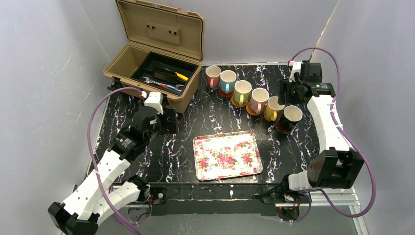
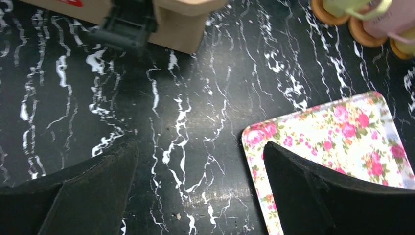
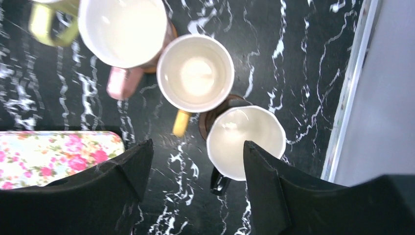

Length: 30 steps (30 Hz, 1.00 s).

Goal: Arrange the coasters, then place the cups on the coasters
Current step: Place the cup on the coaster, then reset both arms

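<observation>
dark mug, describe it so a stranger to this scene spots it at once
On the black marbled table, a diagonal row of six ceramic mugs runs behind the floral rectangular tray. Follow it to the right end, nearest the right arm: the dark mug sits there on a dark brown coaster. Its neighbours have pastel outsides; it alone has a black outside and handle.

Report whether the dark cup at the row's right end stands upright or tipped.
Upright: the dark cup shows its full round rim from above, seated on a brown coaster.
</observation>
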Each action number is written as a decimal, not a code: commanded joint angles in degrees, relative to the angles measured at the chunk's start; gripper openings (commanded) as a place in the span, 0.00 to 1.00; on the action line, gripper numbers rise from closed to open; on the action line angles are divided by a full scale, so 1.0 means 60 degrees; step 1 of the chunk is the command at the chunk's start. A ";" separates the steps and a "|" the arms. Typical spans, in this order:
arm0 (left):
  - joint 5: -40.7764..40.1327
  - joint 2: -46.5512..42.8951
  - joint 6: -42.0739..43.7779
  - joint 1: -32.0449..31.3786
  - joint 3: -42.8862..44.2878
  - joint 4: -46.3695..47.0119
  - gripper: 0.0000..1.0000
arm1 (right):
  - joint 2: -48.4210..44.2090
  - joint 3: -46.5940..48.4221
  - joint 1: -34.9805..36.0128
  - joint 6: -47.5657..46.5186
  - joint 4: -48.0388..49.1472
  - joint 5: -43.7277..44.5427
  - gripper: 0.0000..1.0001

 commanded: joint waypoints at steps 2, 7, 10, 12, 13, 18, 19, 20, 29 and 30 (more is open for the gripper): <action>-0.1627 -0.0911 -0.0443 0.0185 0.0370 -0.0220 0.98 | -0.0791 0.0965 0.0019 0.0812 -0.0008 -0.1214 0.77; -0.2965 -0.1344 0.0671 0.0208 0.0601 0.0543 0.98 | -0.2074 0.0186 0.0019 0.1253 0.1623 -0.1452 0.78; -0.3739 -0.1601 0.1409 0.0207 0.0309 0.1496 0.98 | -0.3511 -0.1174 0.0014 0.1779 0.3240 -0.1110 0.82; -0.4032 -0.1792 0.1685 0.0208 -0.0013 0.1996 0.98 | -0.4387 -0.2248 0.0019 0.1857 0.4433 -0.0854 0.85; -0.4136 -0.1918 0.1752 0.0208 -0.0221 0.2231 0.98 | -0.4751 -0.2775 0.0018 0.1916 0.4921 -0.0714 0.86; -0.4490 -0.2543 0.1715 0.0206 -0.1106 0.2791 0.98 | -0.6352 -0.4886 0.0019 0.1867 0.6617 -0.0350 0.88; -0.4450 -0.2635 0.1691 0.0208 -0.1185 0.2836 0.98 | -0.6575 -0.5153 0.0019 0.1849 0.6748 -0.0252 0.88; -0.4417 -0.2710 0.1712 0.0208 -0.1280 0.2889 0.98 | -0.6780 -0.5384 0.0019 0.1842 0.6862 -0.0200 0.89; -0.4489 -0.2771 0.1837 0.0204 -0.1423 0.2896 0.98 | -0.7305 -0.5838 0.0012 0.1593 0.6990 -0.0116 0.91; -0.4486 -0.2775 0.1847 0.0207 -0.1445 0.2891 0.98 | -0.7276 -0.5798 0.0015 0.1584 0.6967 -0.0133 0.91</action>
